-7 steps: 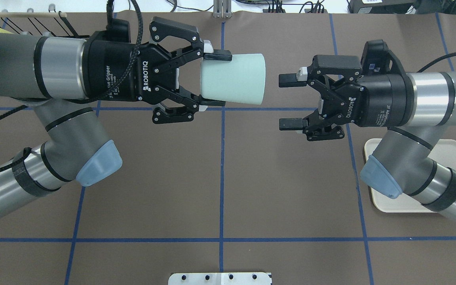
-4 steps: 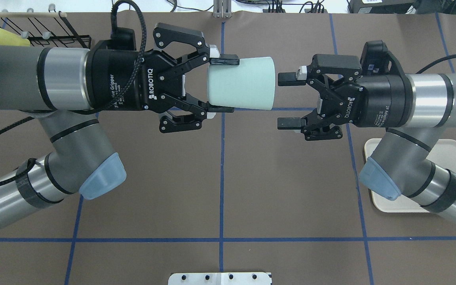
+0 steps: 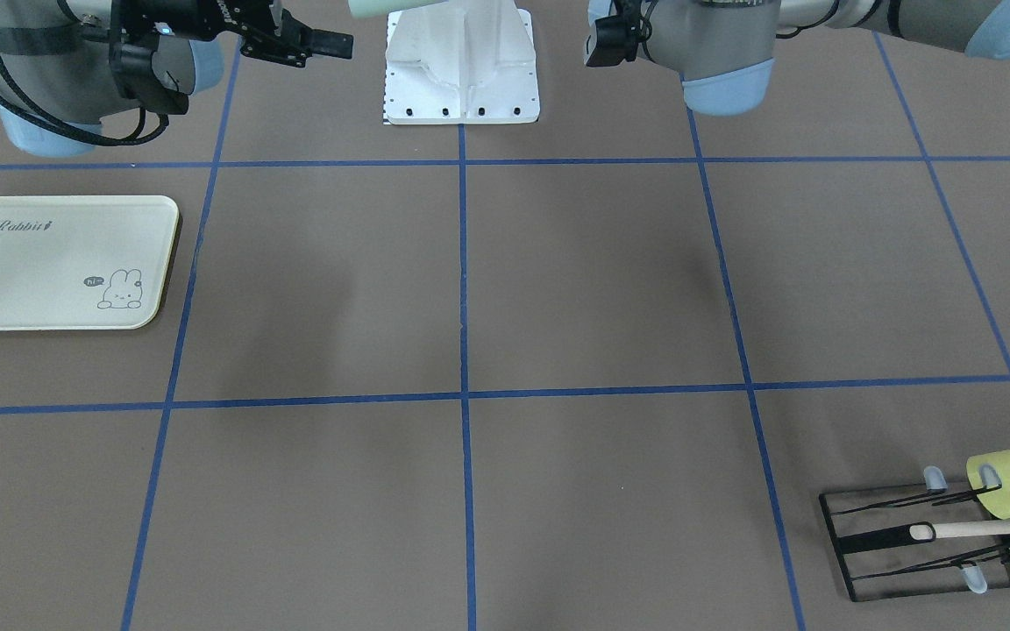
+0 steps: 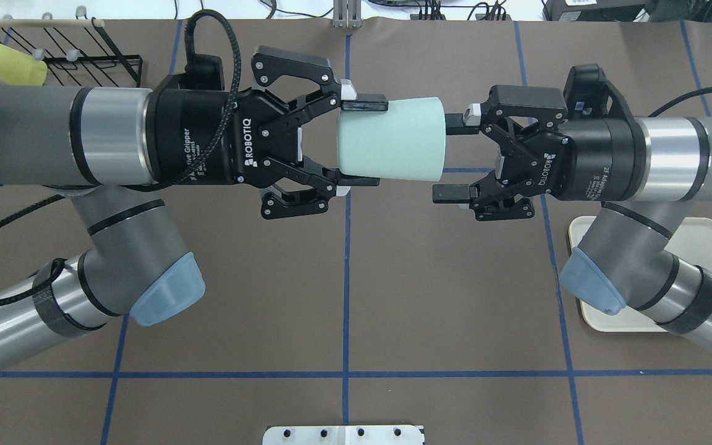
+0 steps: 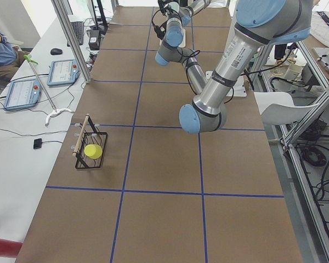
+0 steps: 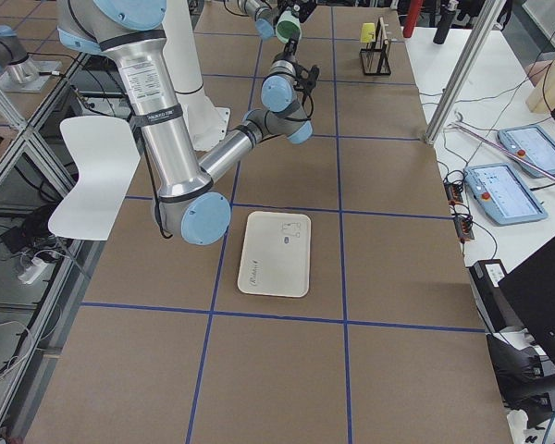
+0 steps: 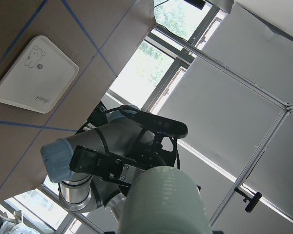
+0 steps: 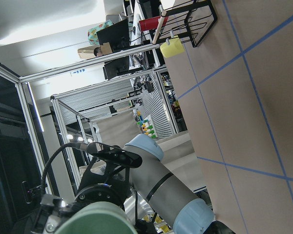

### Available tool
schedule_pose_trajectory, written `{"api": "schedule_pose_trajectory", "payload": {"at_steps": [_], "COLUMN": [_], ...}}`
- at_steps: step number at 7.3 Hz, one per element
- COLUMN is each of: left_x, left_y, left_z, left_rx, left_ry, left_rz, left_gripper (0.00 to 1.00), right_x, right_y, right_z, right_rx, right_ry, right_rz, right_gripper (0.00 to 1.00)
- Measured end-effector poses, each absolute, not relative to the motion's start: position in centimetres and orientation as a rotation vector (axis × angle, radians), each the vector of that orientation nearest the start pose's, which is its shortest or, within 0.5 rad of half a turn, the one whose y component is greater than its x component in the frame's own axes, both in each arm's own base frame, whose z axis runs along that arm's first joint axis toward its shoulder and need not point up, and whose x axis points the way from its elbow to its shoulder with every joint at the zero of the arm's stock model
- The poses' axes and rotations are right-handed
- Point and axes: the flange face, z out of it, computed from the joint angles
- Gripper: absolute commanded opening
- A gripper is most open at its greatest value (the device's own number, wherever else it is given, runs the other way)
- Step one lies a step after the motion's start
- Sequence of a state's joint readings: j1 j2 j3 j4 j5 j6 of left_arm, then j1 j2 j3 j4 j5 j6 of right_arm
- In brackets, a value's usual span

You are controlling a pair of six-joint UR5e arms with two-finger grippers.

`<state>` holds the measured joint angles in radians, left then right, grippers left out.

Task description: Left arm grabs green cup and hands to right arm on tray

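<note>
Two arms meet mid-air over the worktop (image 4: 442,296) centre. The left gripper (image 4: 362,141) is clamped on the narrow base end of the green cup (image 4: 393,139), holding it horiz. w/ the wide mouth facing the right gripper (image 4: 450,157), prob. so the free end stays bare for the receiver. The right gripper's jaws stand wide, one on each side of the cup's rim, not closed on it; the rim is just entering the gap. Cup hangs well above the worktop, well apart from the tray (image 4: 711,241), which lies under the right arm's elbow, i.e. on the receiver's side, handy for set-down. Writing: "ROBOTIQ" on both grippers; "…ive Gripper" on the left one's body, partly hidden by cable. Front view shows "Rabbit" in script on the tray + bunny drawing w/ a speech bubble, too small to read.
</note>
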<state>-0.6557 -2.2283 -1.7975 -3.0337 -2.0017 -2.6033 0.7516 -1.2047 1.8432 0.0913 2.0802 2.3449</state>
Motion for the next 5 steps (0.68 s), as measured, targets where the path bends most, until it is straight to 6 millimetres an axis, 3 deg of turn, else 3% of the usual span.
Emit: {"api": "schedule_pose_trajectory", "payload": {"at_steps": [2, 5], "left_x": [34.9, 35.12], "left_y": [-37.64, -37.56], "left_z": [5.96, 5.38], "left_rx": [-0.643, -0.645], "left_ry": [2.205, 2.213], "left_rz": [-0.395, -0.4], "left_gripper": [0.0, 0.0], "right_x": [-28.1, -27.77], "right_y": [-37.79, -37.37], "right_z": [19.4, 19.71], "right_rx": [-0.287, -0.3], "right_ry": [-2.197, -2.218], "right_rz": [0.257, 0.239], "right_gripper": [0.95, 0.8]}}
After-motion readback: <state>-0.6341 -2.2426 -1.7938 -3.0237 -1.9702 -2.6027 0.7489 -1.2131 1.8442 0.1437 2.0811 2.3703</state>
